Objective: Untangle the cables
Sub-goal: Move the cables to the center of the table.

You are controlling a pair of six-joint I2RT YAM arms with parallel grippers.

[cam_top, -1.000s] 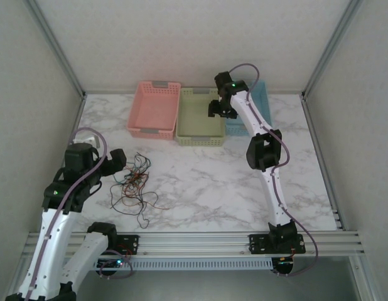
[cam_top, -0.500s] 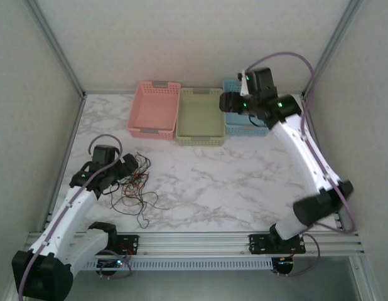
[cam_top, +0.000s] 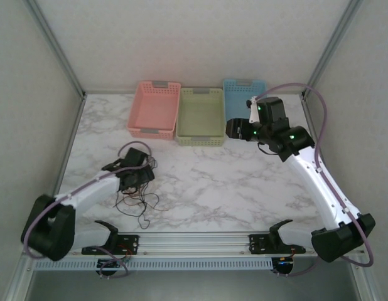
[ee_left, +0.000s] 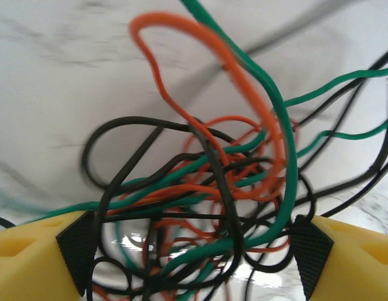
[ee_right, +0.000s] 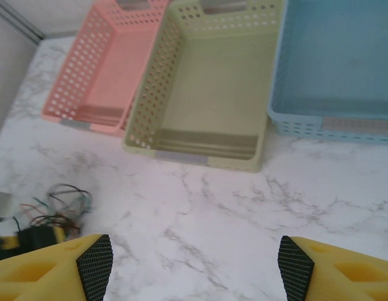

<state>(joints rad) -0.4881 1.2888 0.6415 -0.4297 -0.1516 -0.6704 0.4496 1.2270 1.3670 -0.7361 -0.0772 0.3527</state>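
The step in hand looks like the first grab into the knot: the cables [cam_top: 134, 190] lie as one loose snarl on the marble-patterned table [cam_top: 244, 188], well in front of the green basket [cam_top: 200, 139] and off to its left, and none appears to be freed yet. The left gripper [ee_left: 191, 246] sits low in that snarl with its jaws wide apart, yellow fingers [ee_left: 31, 266] with black textured pads on either side of the wires and nothing pinched between them. Seen from the left wrist, the wires are thin, smooth and glossy: an orange strand [ee_left: 244, 81] arches up in a tall loop, a green strand [ee_left: 283, 132] runs along its outer side, and black strands [ee_left: 214, 164] curl in rounder loops across both. I cannot tell which wire lies uppermost at the crossings. The right gripper [cam_top: 235, 130] hovers beside the green basket's front right corner, jaws spread and empty. A pink basket [cam_top: 154, 132] to the green one's left and a blue basket [cam_top: 244, 85] to its right share its perforated plastic walls; all three look empty. The next move probably calls for closing on a single strand rather than a bundle, the raised orange loop being the easiest to isolate, then drawing it out slowly, since such limp wires would likely drag the whole knot along.
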